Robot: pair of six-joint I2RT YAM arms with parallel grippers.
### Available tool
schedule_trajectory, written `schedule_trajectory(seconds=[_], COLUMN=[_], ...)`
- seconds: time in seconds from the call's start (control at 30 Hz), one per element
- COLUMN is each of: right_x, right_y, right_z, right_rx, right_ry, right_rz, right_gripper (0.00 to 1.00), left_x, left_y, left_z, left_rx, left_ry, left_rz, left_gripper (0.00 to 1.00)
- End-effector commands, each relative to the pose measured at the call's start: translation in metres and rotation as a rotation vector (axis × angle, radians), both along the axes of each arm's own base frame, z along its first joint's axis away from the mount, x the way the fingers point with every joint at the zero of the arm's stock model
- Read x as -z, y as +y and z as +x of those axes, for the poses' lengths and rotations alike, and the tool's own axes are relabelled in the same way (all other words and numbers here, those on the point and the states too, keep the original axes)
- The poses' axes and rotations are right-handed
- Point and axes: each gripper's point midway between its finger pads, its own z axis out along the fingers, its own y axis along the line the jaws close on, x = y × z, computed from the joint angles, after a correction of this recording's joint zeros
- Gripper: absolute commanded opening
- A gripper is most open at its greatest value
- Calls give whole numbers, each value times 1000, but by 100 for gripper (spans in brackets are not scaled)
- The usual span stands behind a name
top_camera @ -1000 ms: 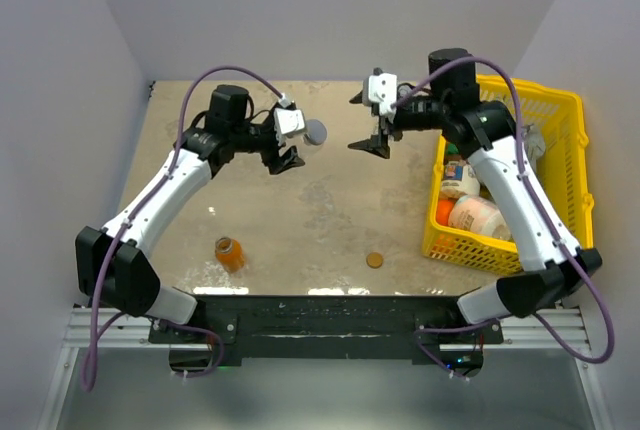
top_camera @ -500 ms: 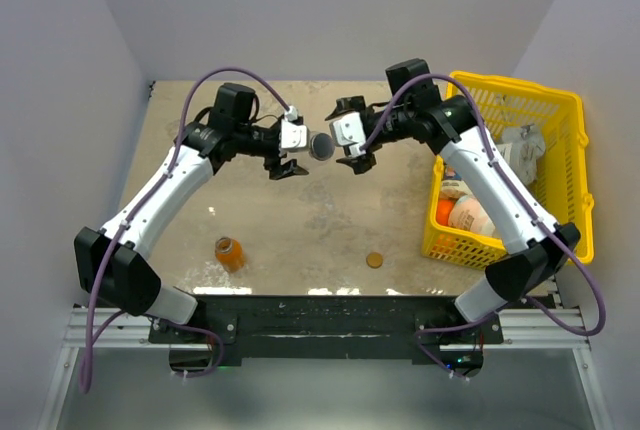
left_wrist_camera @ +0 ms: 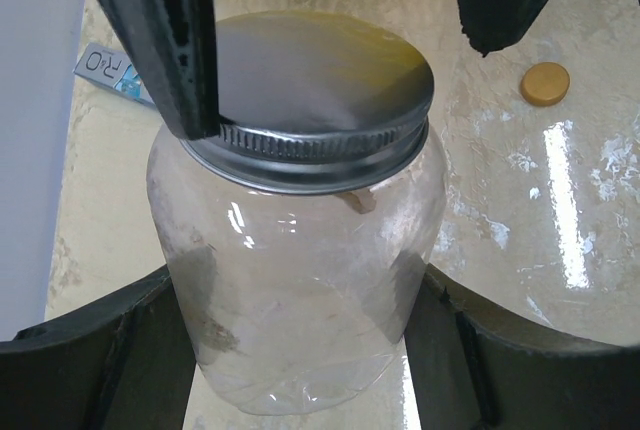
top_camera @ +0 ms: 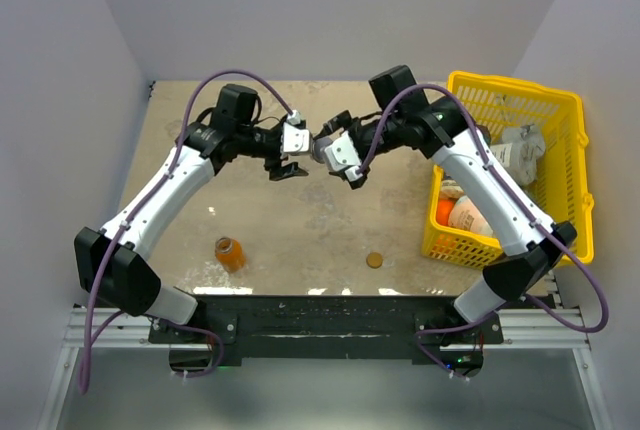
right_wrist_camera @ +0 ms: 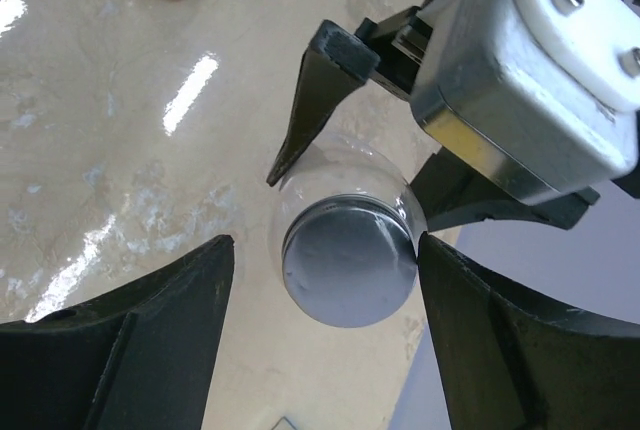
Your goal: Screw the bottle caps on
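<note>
**Beige surface (top_camera: 320,220) between pale walls (top_camera: 330,10)**

From above, the clear bottle (left_wrist_camera: 300,300) sits mostly hidden at upper centre. The left claw (left_wrist_camera: 298,285) clamps its body. The right claw (right_wrist_camera: 325,242) straddles its silver cap (left_wrist_camera: 320,90), fingers apart. Two bottles, two caps: orange bottle (top_camera: 230,252) lower left, brown cap (top_camera: 374,260) lower centre.

Left arm (top_camera: 160,190) and right arm (top_camera: 490,180) reach inward toward the table's (top_camera: 300,235) far edge, wrists facing each other. Left gripper (left_wrist_camera: 300,295) clamps the clear bottle (left_wrist_camera: 300,220). Right gripper (right_wrist_camera: 325,245) stands open (jaws spread apart).
</note>
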Motion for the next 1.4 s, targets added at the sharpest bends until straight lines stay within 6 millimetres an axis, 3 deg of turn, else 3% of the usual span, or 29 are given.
schedule_trajectory(seconds=[0.0, 0.13, 0.47, 0.57, 0.67, 0.73, 0.77, 0.93, 1.13, 1.37], right_x=[-3, -2, 4, 7, 6, 6, 2, -3, -5, -3], right_y=[1, 3, 3, 2, 9, 14, 19, 31, 46, 48], right_z=[-4, -2, 10, 13, 20, 28, 39, 58, 66, 78], right_rx=[-35, -32, -22, -12, 40, 162, 207, 467, 605, 705], right_ry=[-33, -23, -93, -85, -38, 78, 86, 363, 639, 796], right_rz=[-30, -38, -52, -63, -37, 1, 43, 159, 222, 255], right_gripper=[73, 66, 64, 53, 31, 12, 10, 1, 0, 0], left_x=[-24, -23, -21, -23, -29, -31, -43, -67, -83, -81], left_y=[-4, -3, -2, -3, -2, 2, 5, 24, 33, 37], left_z=[1, 0, 1, 1, 11, 18, 32, 51, 66, 71], left_rx=[19, 19, 28, 30, -23, -113, -178, -393, -499, -578], left_ry=[-82, -89, -121, -128, -161, -146, -211, -328, -410, -390], left_rz=[-34, -29, -10, -11, -22, -50, -77, -174, -216, -243], left_gripper=[0, 0, 0, 0, 0, 0, 0, 0, 0, 0])
